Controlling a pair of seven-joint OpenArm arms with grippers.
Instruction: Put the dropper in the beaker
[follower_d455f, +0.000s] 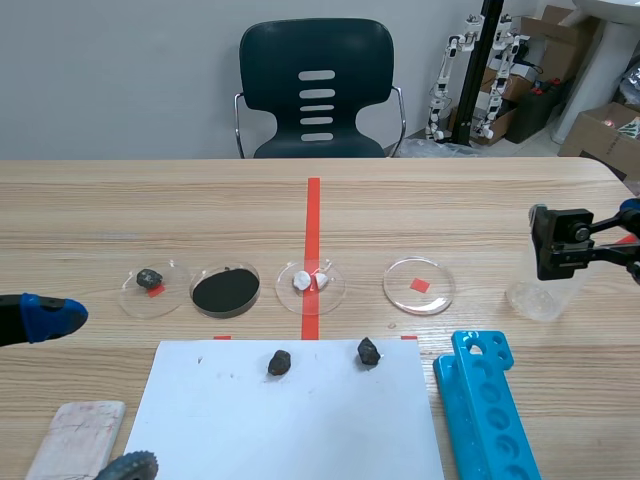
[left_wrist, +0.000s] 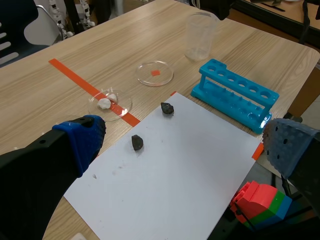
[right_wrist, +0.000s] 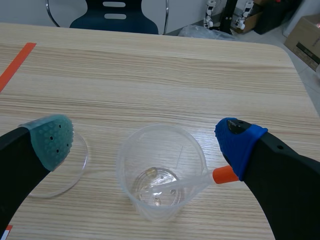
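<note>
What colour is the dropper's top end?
Orange. The dropper shows best in the right wrist view.

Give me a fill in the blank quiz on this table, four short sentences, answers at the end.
1. The dropper rests in the beaker, its ____ bulb end over the rim.
2. The right gripper is ____, one finger on each side of the beaker.
3. The test tube rack is ____ in colour.
4. ____ dark lumps lie on the white paper.

Answers: orange; open; blue; Two
</note>
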